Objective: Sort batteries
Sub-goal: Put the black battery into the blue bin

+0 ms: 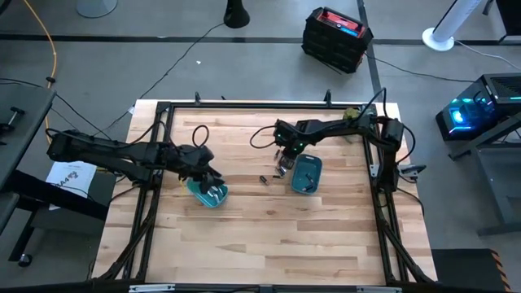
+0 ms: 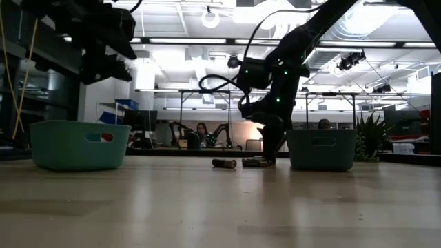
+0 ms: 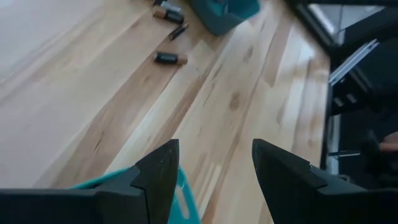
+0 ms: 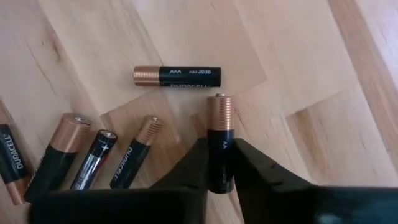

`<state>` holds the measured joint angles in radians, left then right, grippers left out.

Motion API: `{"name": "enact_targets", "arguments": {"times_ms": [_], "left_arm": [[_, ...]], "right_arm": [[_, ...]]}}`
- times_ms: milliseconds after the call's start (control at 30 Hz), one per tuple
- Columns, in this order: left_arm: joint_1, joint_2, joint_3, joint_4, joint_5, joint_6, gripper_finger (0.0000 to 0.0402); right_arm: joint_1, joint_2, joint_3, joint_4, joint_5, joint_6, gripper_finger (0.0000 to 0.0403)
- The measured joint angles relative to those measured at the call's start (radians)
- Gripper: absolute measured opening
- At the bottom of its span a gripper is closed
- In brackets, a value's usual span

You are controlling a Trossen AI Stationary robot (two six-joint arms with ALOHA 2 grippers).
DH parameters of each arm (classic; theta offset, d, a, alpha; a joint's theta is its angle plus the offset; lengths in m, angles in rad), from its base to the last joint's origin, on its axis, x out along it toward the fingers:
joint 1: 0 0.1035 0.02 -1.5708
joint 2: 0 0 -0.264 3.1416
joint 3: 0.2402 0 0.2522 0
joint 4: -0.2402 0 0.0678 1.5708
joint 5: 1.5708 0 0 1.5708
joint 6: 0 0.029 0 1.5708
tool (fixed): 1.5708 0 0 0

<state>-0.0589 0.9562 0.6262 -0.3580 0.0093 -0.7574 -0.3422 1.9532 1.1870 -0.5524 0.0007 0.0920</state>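
Several black-and-copper batteries lie on their sides on the wooden table (image 1: 244, 244), beside a teal bin (image 1: 307, 174). One lies apart (image 4: 177, 76) and others lie in a loose row (image 4: 93, 158). My right gripper (image 4: 221, 163) stands low over them, shut on one AAA battery (image 4: 220, 134). My left gripper (image 3: 214, 152) hangs open over the rim of a second teal bin (image 1: 210, 195) at the left, with nothing between its fingers. My right gripper pinches the black body (image 4: 221, 155) of the AAA battery between its two fingers (image 4: 194, 163), lying across it. The fingers come from above, pointing steeply down. The battery's copper end (image 4: 220, 111) sticks out ahead of them. In the low view the battery (image 2: 251, 163) lies level at table height.
A single battery (image 2: 224, 163) lies on the table a little toward the left bin (image 2: 79, 145). The right bin (image 2: 320, 148) stands right beside my right gripper. A black frame (image 1: 163, 110) runs round the table. Bare wood stretches along the near side.
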Motion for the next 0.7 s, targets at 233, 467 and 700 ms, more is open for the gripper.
{"name": "enact_targets", "arguments": {"times_ms": [233,467,700], "left_arm": [[0.008,-0.002,0.0,0.142,0.001,0.043,0.0197],[0.07,-0.005,0.0,0.244,-0.001,0.104,0.0197],[0.13,-0.005,0.0,0.26,-0.004,0.168,0.0197]], "right_arm": [[-0.005,-0.103,0.074,-0.053,0.064,-0.004,0.0021],[0.037,-0.305,0.157,-0.206,-0.015,0.068,0.0021],[0.179,-0.396,0.156,-0.553,-0.045,0.234,0.0025]]}}
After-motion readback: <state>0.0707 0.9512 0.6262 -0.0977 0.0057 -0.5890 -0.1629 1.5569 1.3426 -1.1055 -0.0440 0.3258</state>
